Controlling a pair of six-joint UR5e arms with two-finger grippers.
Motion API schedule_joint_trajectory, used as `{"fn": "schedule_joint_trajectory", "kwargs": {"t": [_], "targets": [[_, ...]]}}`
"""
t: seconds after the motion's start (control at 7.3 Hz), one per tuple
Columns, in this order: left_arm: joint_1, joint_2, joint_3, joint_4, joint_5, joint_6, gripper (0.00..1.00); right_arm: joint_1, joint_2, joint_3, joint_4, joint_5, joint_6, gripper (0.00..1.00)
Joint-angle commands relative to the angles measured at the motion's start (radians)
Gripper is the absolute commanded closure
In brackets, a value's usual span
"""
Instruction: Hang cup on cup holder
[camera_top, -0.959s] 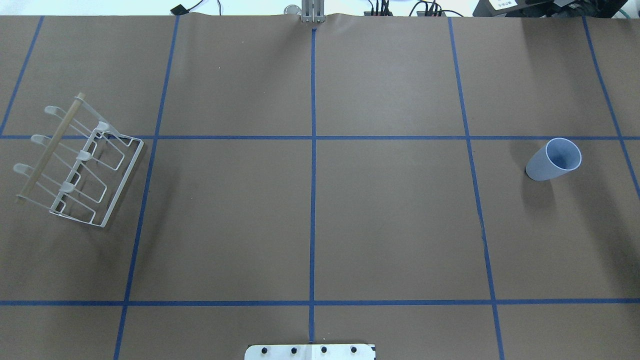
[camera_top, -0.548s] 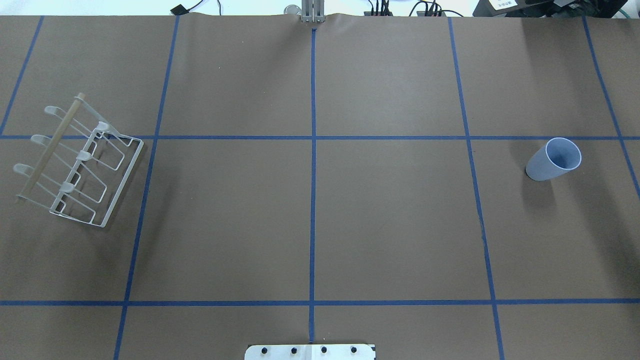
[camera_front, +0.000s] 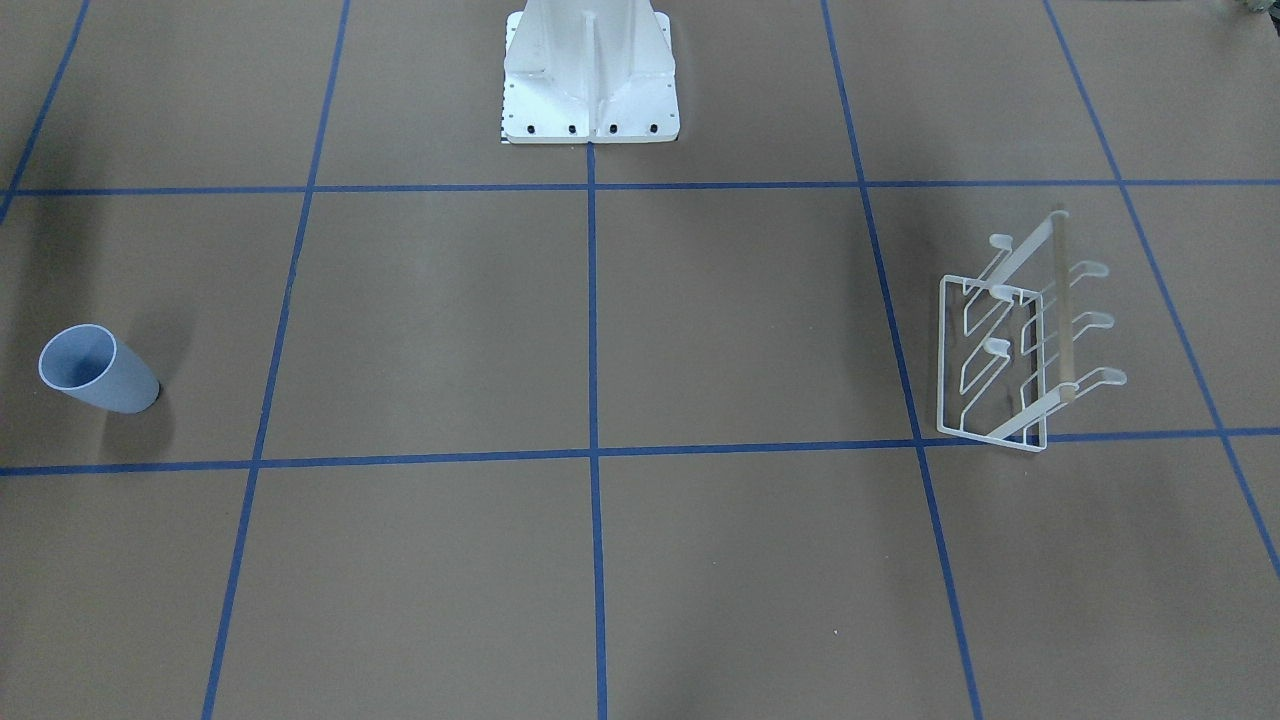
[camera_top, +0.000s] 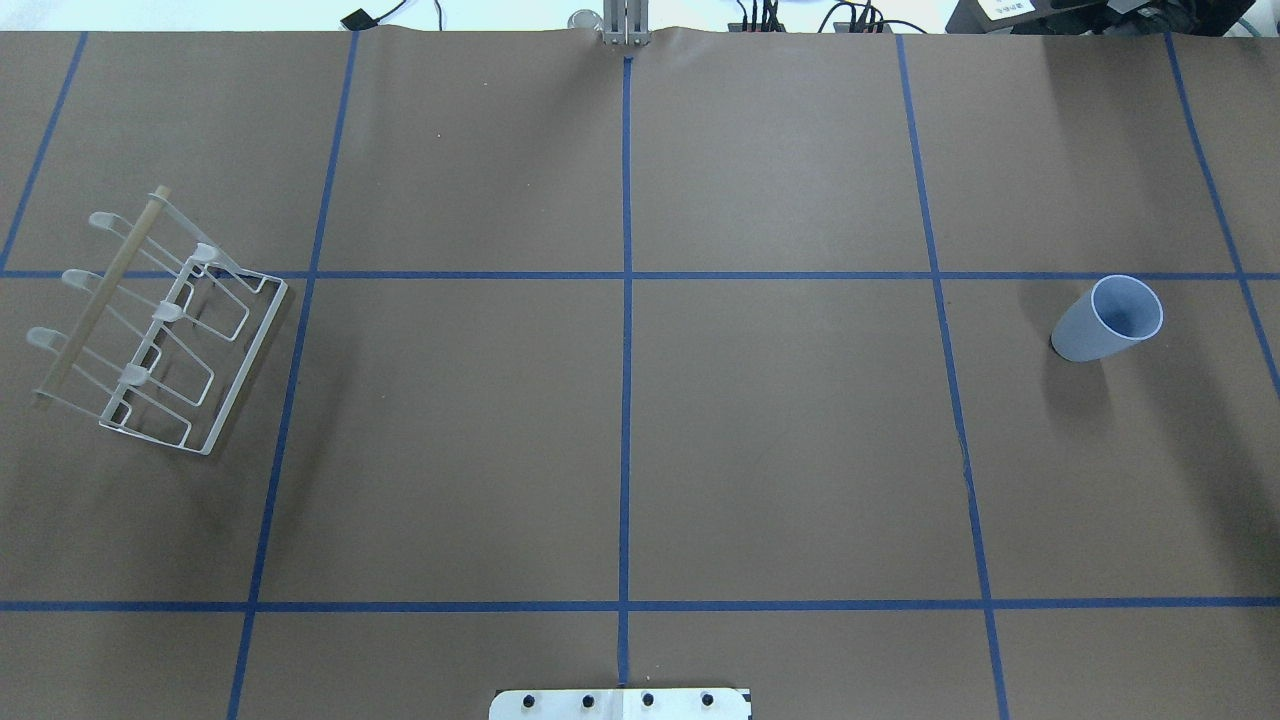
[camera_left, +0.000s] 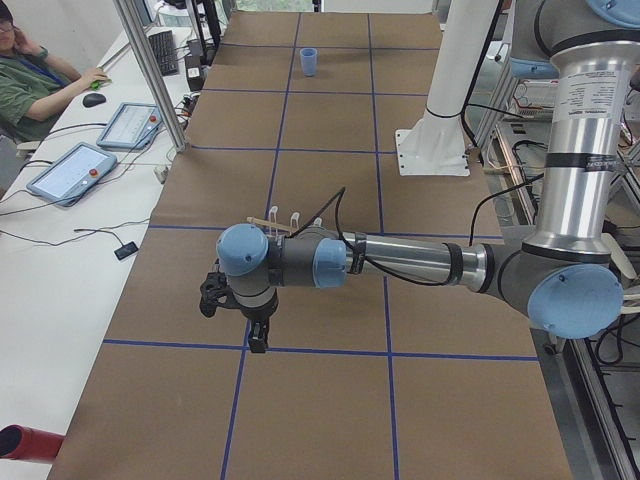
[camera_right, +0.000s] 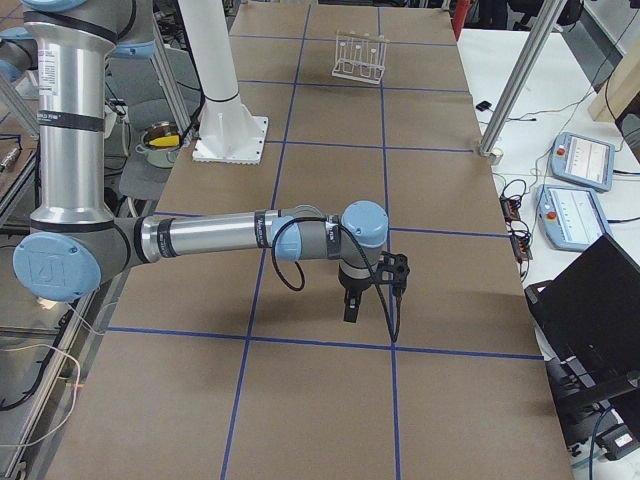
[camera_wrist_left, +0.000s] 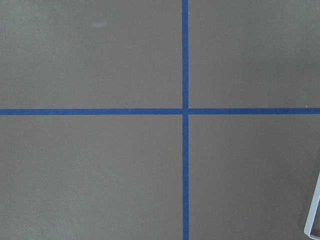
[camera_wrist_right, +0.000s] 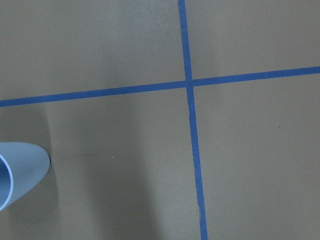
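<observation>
Right gripper (camera_right: 350, 305) hovers, open or closed I cannot tell (left gripper (camera_left: 258, 338) likewise). The cup (camera_top: 1107, 318) stands below, off to its side: centre over it, then descend squarely. Far across, the cup holder (camera_top: 150, 325) sits near the left gripper.

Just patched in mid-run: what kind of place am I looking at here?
Most likely a robotics lab workcell, not a kitchen: the table is papered brown with a blue tape grid, teach pendants lie on the side bench, and an operator sits beside them.
</observation>
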Motion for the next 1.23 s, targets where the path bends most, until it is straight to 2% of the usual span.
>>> {"fn": "schedule_joint_trajectory", "kwargs": {"t": [0.0, 0.55, 0.82, 1.1], "targets": [[0.0, 0.0, -0.005, -0.003, -0.003, 0.008, 0.02, 0.001, 0.006, 0.006, 0.001, 0.002, 0.0, 0.0], [0.005, 0.002, -0.001, -0.056, -0.011, -0.003, 0.02, -0.002, 0.062, -0.004, 0.0, 0.007, -0.001, 0.0], [0.005, -0.007, 0.007, -0.061, -0.011, -0.006, 0.02, -0.013, 0.065, -0.012, 0.112, 0.01, 0.002, 0.0], [0.005, -0.007, 0.002, -0.062, -0.011, -0.007, 0.02, -0.106, 0.088, -0.014, 0.13, 0.008, 0.009, 0.0]]}}
